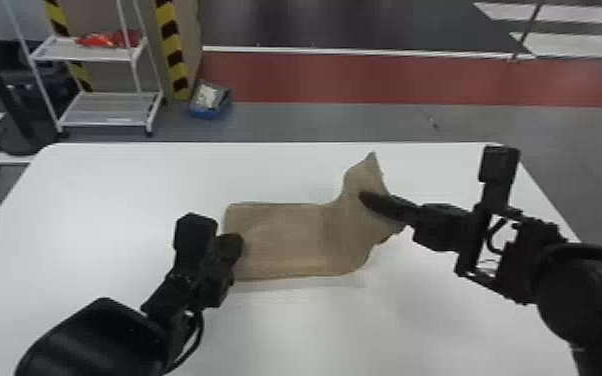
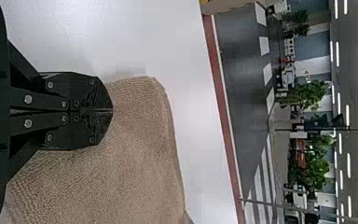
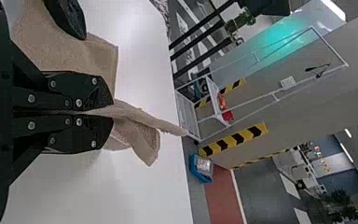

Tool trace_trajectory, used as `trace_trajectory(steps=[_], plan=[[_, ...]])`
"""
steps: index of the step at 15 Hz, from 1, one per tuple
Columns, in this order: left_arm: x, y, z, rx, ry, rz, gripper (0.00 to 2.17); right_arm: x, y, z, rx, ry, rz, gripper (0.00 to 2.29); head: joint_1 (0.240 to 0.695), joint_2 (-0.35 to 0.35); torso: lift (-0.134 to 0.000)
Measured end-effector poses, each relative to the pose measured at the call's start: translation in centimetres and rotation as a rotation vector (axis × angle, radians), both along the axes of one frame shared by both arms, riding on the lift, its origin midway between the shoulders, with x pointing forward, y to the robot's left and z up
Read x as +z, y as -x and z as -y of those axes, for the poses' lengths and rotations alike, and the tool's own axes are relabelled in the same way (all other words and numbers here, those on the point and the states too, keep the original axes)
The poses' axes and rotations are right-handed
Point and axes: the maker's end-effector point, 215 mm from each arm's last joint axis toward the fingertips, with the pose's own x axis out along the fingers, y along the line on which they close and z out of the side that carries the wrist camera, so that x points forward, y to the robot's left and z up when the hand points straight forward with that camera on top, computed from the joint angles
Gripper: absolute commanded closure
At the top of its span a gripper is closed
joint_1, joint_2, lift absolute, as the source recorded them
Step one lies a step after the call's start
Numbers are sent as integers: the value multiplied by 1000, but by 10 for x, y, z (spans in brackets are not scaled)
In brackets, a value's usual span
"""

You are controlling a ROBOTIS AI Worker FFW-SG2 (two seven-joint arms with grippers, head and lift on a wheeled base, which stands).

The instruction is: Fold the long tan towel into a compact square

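Towel [image 1: 285,240]'s on our desk [image 1: 315,325], left part flat, right end lifted. Nearest, we've got the left hand [image 1: 236,245] clenched at the flat end. Then our right hand [image 1: 366,199] is grasping the raised end. Way back we see a blue box [image 1: 207,113] on the floor [image 1: 315,122] near a white cart [image 1: 96,56].

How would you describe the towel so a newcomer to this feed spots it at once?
Start with the big white table in front of the robot. Around its middle is the towel, the left tool at its left end and the right tool pinching its raised right end. It's the soft tan cloth, unlike the hard black tools and smooth white tabletop.
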Motion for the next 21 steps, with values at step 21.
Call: trace_trajectory(steps=[21], plan=[[1,6,26,-39,26,-14,1905,-46,7,-123,124,-16,-32,859,695,72,-123]])
